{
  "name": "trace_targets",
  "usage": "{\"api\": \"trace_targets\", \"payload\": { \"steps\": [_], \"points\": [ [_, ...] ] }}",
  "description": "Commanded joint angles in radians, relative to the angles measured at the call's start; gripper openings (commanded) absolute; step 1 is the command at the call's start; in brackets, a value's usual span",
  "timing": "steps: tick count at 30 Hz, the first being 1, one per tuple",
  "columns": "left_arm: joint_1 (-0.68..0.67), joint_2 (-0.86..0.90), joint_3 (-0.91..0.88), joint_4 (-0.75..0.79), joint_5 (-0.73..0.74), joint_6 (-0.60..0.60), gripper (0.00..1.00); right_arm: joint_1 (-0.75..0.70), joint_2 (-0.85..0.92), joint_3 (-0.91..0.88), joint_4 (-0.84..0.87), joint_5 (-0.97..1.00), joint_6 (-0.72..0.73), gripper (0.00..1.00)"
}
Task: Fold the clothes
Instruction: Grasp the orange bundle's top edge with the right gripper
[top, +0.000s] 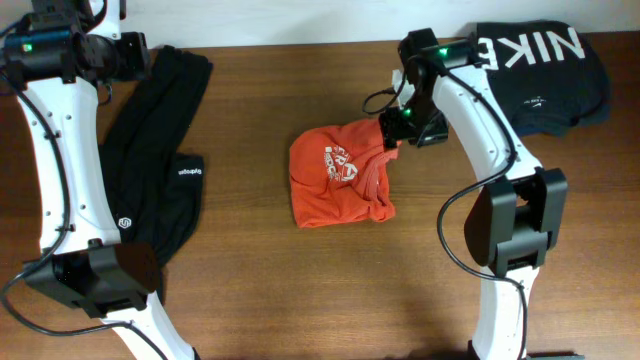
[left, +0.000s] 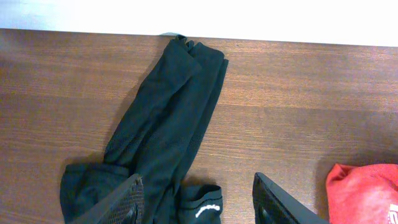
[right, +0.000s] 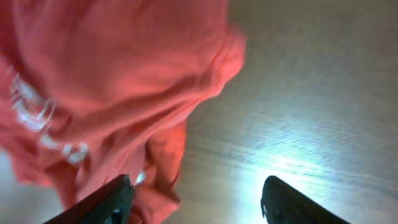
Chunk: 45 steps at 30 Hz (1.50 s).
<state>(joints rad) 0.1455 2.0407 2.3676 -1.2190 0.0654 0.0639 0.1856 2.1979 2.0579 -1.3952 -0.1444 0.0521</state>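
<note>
Folding step on the orange-red T-shirt (top: 338, 178), and it's nowhere near neat: bunched in a lump mid-counter (top: 300, 300), white lettering crumpled. Over at its edge nearest the right arm sits the right gripper (right: 198, 183), jaws wide, cloth just beside one finger but nothing pinched. Far left, the left gripper (left: 198, 180) hovers over the long black garment (left: 168, 118), jaws parted and empty. Next call, I'd say: pinch a hem or corner and spread that shirt flat before any fold.
</note>
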Motion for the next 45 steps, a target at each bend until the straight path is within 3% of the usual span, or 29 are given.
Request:
{"api": "trace_targets", "payload": {
  "steps": [1,5,16,22,27,30,36,38,41,45],
  "points": [
    [0.002,0.013,0.004,-0.001,-0.011,0.020,0.56,-0.052,-0.025,0.013,-0.016,-0.182,-0.032,0.73],
    [0.002,0.021,0.004,0.002,-0.011,0.020,0.56,-0.083,-0.025,0.009,-0.016,-0.349,-0.119,0.75],
    [0.002,0.042,0.004,-0.002,-0.010,0.019,0.57,-0.080,0.002,-0.151,0.079,-0.344,-0.122,0.86],
    [0.002,0.056,0.004,-0.002,-0.010,0.019,0.57,-0.078,0.002,-0.289,0.217,-0.389,-0.098,0.90],
    [0.002,0.076,0.004,-0.017,-0.010,0.020,0.57,-0.058,0.002,-0.377,0.357,-0.399,-0.004,0.99],
    [0.002,0.086,0.004,-0.022,-0.010,0.020,0.57,-0.030,0.005,-0.444,0.478,-0.407,0.087,0.99],
    [0.002,0.087,0.004,-0.021,-0.010,0.019,0.57,0.034,0.037,-0.463,0.514,-0.438,0.188,0.99],
    [0.002,0.087,0.004,-0.021,-0.010,0.019,0.57,0.051,0.043,-0.463,0.524,-0.440,0.222,0.89],
    [0.002,0.087,0.004,-0.026,-0.010,0.019,0.57,0.063,0.043,-0.463,0.562,-0.441,0.240,0.41],
    [0.002,0.087,0.004,-0.032,-0.010,0.019,0.57,0.054,0.043,-0.462,0.613,-0.499,0.245,0.07]
  ]
}}
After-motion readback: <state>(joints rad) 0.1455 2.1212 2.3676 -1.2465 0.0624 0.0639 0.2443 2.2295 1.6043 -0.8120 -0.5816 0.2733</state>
